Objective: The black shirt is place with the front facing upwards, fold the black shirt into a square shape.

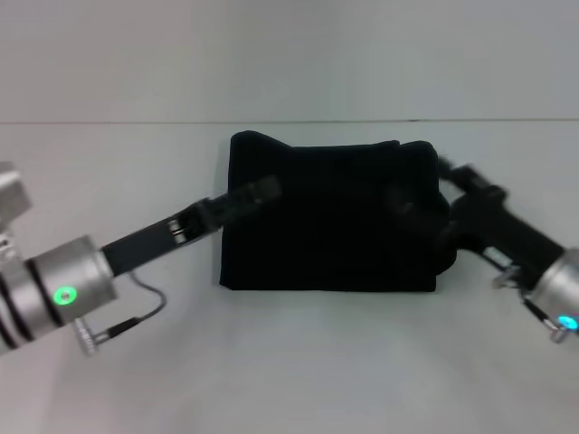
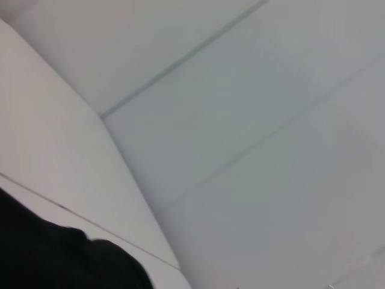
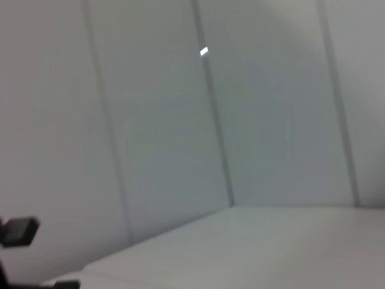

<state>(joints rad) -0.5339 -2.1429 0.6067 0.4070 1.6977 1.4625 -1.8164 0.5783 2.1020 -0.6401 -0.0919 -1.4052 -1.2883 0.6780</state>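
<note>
A plain white desk [image 1: 298, 362] fills the foreground. On it lies the black shirt [image 1: 330, 217], folded into a rectangle (no lettering visible). The left pincer [image 1: 262, 192] and right pincer [image 1: 450, 172] hover open above its side edges; they hold nothing. A pale wall [image 1: 289, 54] stands behind.

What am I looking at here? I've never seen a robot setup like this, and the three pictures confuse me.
It is a two-armed robot folding laundry. The wide picture comes from a camera on its head, looking down at a white table. On it lies a black shirt, already folded into a compact block. The left gripper reaches in at the shirt's left edge, the right gripper at its right edge. The other two pictures come from cameras on each wrist; they mostly show pale walls, with the shirt in one corner of the left one.
</note>
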